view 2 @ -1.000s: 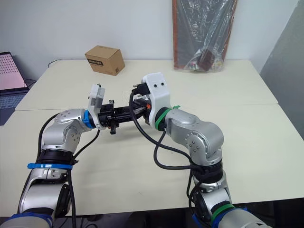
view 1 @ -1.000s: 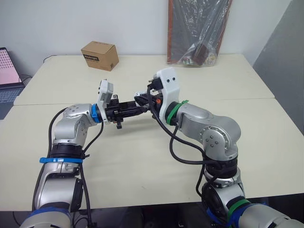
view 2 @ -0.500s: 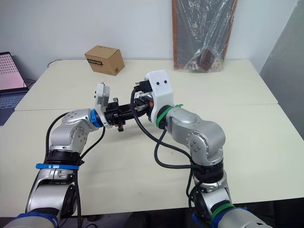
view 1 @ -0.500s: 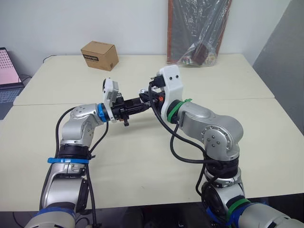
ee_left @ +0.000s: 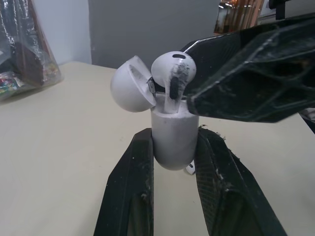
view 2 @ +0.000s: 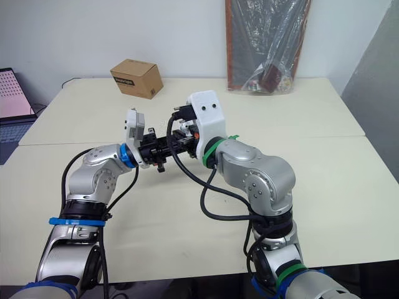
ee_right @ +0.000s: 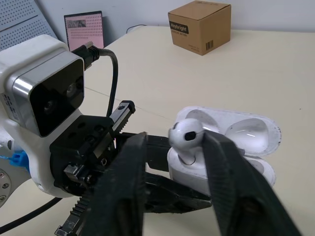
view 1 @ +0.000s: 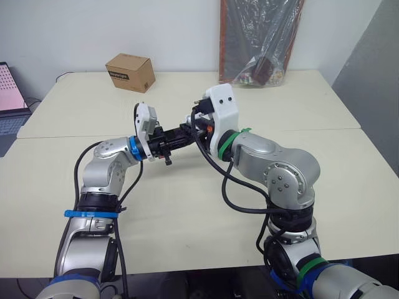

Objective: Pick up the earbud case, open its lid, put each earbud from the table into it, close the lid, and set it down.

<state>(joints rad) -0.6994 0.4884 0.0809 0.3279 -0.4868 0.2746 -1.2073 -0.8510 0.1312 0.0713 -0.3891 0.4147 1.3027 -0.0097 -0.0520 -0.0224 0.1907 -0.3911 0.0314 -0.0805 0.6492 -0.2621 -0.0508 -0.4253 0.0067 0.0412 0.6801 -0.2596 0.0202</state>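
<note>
my left gripper (ee_left: 174, 140) is clenched on the small white plastic earbud case (ee_left: 172, 150), with one black finger on each side of its body. it holds the case in the air above the middle of the pale beige table (view 1: 187, 212). the rounded lid (ee_left: 127, 84) of the case is swung open. a white earbud (ee_left: 170, 66) stands with its stem in the case and its head above the rim. my right gripper (ee_right: 177, 137) is at this earbud from the right side; whether it clamps it or has released it, i cannot tell. at the far left of the table sits a brown cardboard box (view 1: 130, 72). at the far edge a dark board wrapped in clear plastic (view 1: 259, 34) leans on the wall.
</note>
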